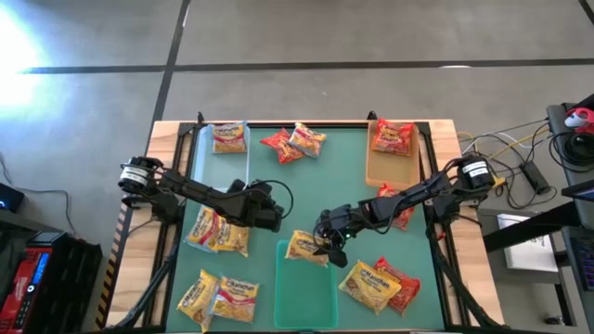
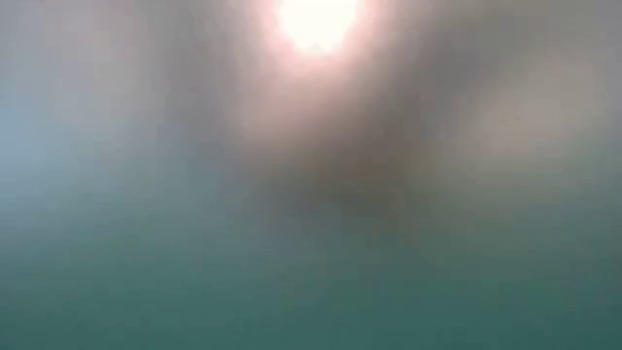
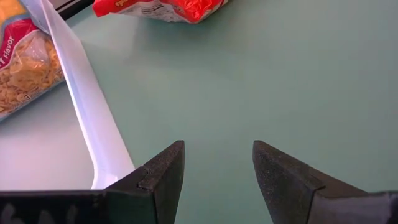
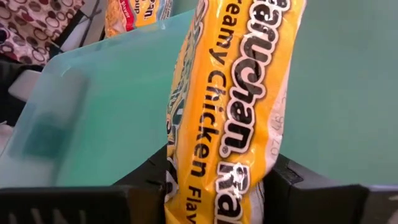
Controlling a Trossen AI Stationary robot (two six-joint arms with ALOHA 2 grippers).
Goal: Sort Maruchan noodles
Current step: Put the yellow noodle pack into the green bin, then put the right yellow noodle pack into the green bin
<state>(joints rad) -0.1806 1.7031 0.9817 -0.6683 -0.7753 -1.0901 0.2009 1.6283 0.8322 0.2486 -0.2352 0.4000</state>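
green table mat (image 1: 316,176); right gripper (image 1: 325,243) pinches yellow noodle packet (image 4: 230,106) over green tray (image 1: 306,288); left gripper (image 3: 217,180) spread, empty.

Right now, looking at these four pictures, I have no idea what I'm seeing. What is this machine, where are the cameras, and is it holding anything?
It is a robot with two dark jointed arms at a green-topped table. One picture looks straight down from above. One sits at table height and shows only a blur. Two are cameras on the wrists. Crinkly plastic noodle packets, yellow and red, lie scattered about, a few inside three shallow trays: a clear tray, a tan tray and a green tray. The right gripper pinches a yellow Creamy Chicken packet over the green tray's edge. The left gripper hangs open and empty beside the clear tray.
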